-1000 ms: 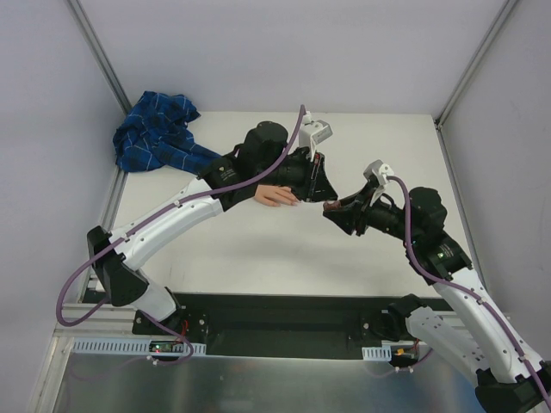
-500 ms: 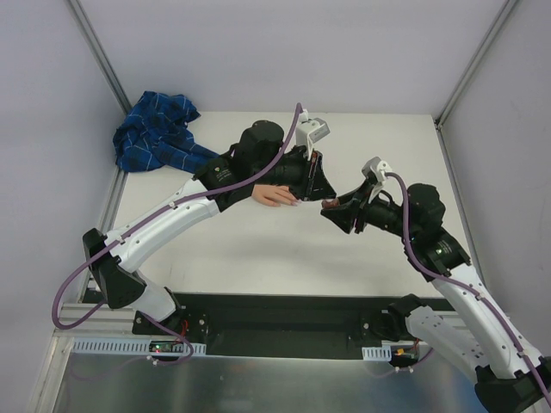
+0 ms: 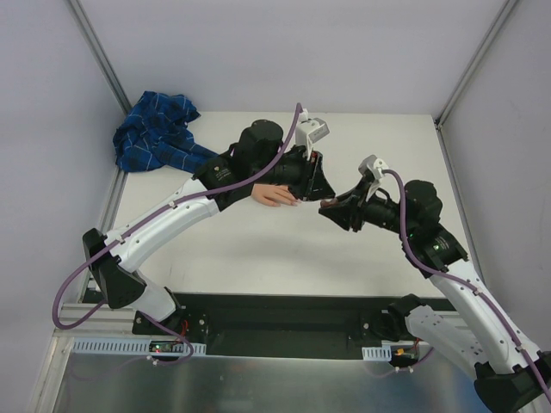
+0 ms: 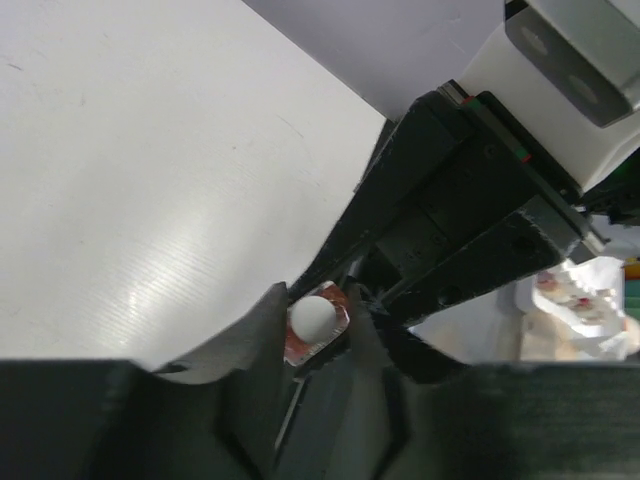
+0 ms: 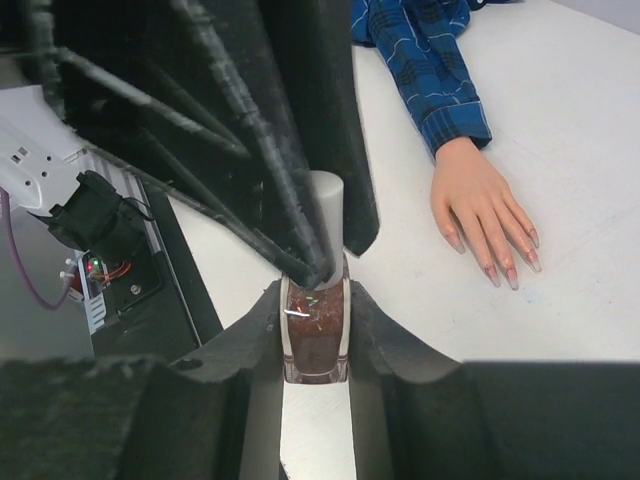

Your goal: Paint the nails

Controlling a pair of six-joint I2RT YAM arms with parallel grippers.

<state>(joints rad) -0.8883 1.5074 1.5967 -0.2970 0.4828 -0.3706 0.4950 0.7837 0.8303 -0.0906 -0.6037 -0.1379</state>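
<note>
- White table (image 3: 258,249), grey-walled cell, seen from above: my two arms meet mid-table, just right of the fake hand (image 3: 277,196).
- R side: my right tool (image 5: 315,297) is clamped on the polish bottle (image 5: 315,345), glass pinched between both fingers and held off the table.
- L side: my left tool (image 4: 315,322) reaches in from the left, nearly level, fingers closed round the bottle's pale cap (image 5: 326,215).
- Change in the last sec: right arm has edged in toward the left tool, and its grip on the bottle has tightened.
- Meaning, my read: bottle now braced for the cap to be twisted off; brush not out yet.
- Nails (image 5: 510,265): pinkish tips of the fake hand, lying flat, fingers pointing at the tools, plaid sleeve (image 3: 155,138) trailing to the far-left corner. Can't tell if any are coated.
</note>
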